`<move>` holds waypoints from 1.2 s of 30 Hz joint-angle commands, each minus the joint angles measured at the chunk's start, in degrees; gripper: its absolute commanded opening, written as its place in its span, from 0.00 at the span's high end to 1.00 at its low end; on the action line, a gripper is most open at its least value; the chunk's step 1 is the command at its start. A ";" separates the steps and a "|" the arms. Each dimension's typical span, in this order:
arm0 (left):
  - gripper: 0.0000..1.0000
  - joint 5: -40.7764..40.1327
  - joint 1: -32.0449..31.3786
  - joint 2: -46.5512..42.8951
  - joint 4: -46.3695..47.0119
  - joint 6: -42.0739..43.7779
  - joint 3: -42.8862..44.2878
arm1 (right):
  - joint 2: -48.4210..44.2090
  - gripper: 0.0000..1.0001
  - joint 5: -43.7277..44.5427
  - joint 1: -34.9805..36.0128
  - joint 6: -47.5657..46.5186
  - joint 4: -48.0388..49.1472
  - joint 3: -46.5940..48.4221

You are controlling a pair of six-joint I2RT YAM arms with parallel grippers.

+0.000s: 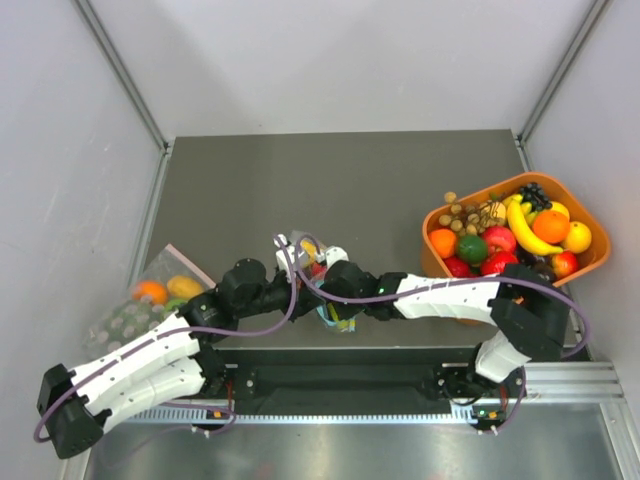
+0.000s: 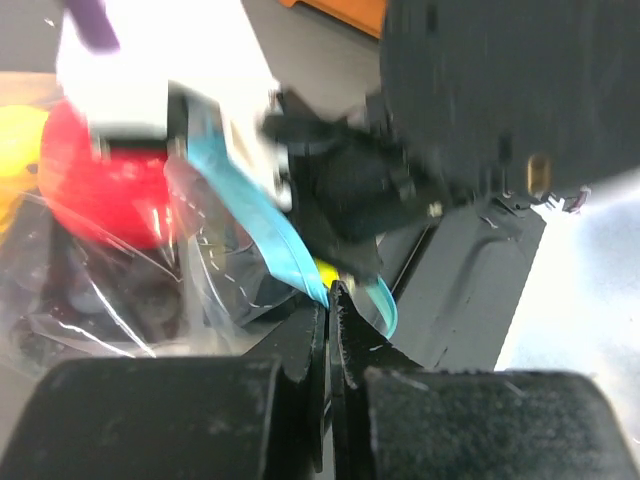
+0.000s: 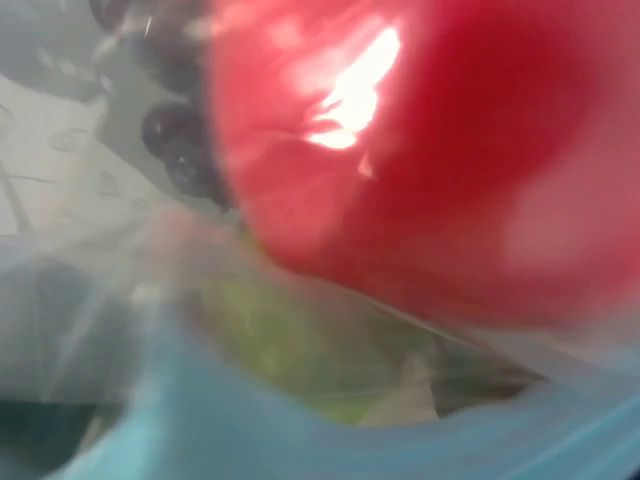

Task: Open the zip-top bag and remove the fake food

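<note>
Two arms meet over the near middle of the table (image 1: 300,180), and one bag (image 2: 110,290) sits between their wrists, right at the near edge.

The bag is clear, crinkly plastic with one teal strip (image 2: 265,225) along its mouth. The strip runs slanting down to the left gripper (image 2: 330,300). Four pieces show inside:
- one glossy red apple (image 3: 430,150), pressed up against the film
- one green fruit (image 3: 290,350) just under it
- one dark bunch of grapes (image 3: 175,140) beside it
- one yellow lemon (image 2: 15,140) at the far side of the apple

The left gripper's fingers are pressed together, pinching the teal strip at their tips.

The right gripper (image 1: 325,262) is at the bag's mouth, so near that its own camera sees only fruit and plastic. It is spread open.

There is one orange bin (image 1: 565,190) at the table's right side, heaped with fruit too crowded to count. Among it are one banana and one dark grape bunch.

One second bag (image 1: 150,300), with a pinkish edge, lies on the table's left side and holds orange, yellow and green pieces.
</note>
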 commanded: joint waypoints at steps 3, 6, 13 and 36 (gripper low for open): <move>1.00 -0.74 -0.10 -1.53 8.85 1.27 0.79 | 2.70 0.21 -2.29 4.41 1.03 1.70 0.36; 1.00 -1.97 -0.10 -1.80 8.24 1.45 0.61 | 0.42 0.41 -0.37 4.59 1.21 0.83 0.19; 1.00 -7.42 -0.10 0.57 7.44 0.04 0.17 | -13.10 0.52 9.03 4.59 1.56 -3.21 -1.39; 1.00 -9.97 -0.10 9.62 8.94 -1.54 0.70 | -39.91 0.52 21.18 4.59 4.38 3.63 -12.73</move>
